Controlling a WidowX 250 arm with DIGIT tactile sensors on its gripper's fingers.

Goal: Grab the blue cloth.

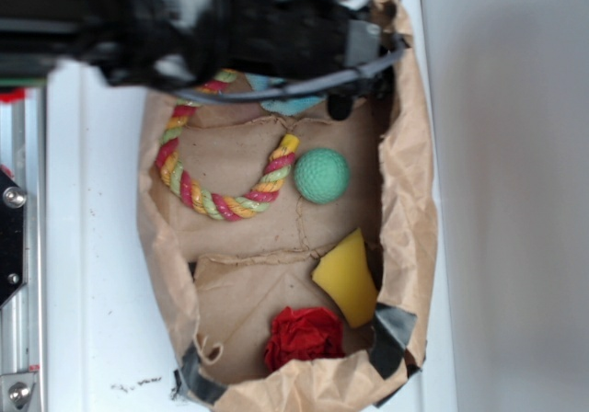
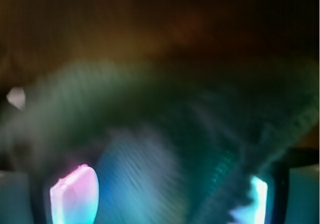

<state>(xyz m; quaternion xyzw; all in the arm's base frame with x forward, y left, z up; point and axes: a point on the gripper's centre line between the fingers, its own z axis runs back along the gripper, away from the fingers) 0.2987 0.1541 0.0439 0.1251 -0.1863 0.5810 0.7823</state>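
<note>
Teal cloth [image 1: 287, 105] lies at the top end of the paper bag [image 1: 409, 200], mostly hidden under the black arm [image 1: 184, 21]. The end effector [image 1: 339, 107] sits right at the cloth; in the blurred wrist view the cloth [image 2: 165, 134] fills the space between the fingers [image 2: 75, 196], but I cannot tell whether they grip it. Below lie a rope ring [image 1: 216, 191], green ball [image 1: 321, 175], yellow wedge [image 1: 347, 277] and red rosette [image 1: 304, 336].
</note>
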